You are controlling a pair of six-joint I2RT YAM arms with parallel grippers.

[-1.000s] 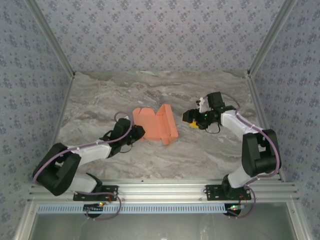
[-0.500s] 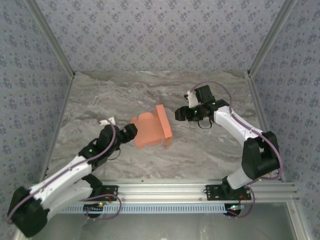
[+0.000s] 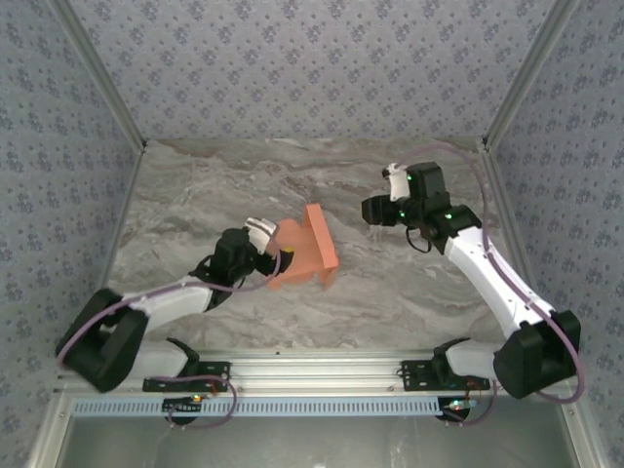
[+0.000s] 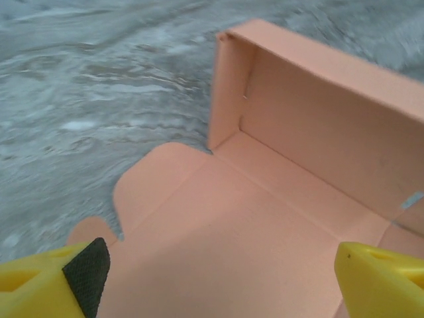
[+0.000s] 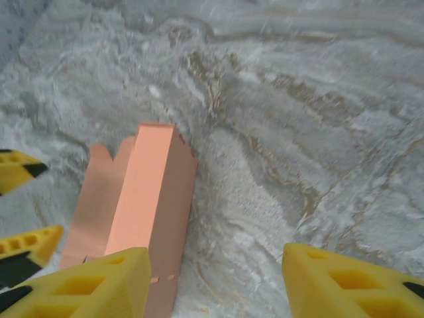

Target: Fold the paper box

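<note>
Nothing legible anywhere: no lettering, label, brand, number or sign on the orange-salmon card paper box [image 3: 314,250], grey marbled table [image 3: 195,205] or blue-grey patterned walls [image 3: 312,68].

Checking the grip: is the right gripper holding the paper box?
No, the right gripper stands apart from the paper box, with bare marble table showing between them in the top view.

We look down on a grey marbled counter [image 3: 195,195] veined in white and tan, evenly lit. Walls [image 3: 312,68] papered blue-grey with a small floral repeat close it in at 9, 12 and 3 o'clock, with aluminium posts [image 3: 97,68] at the corners. An aluminium rail [image 3: 322,369] runs along 6 o'clock.
</note>
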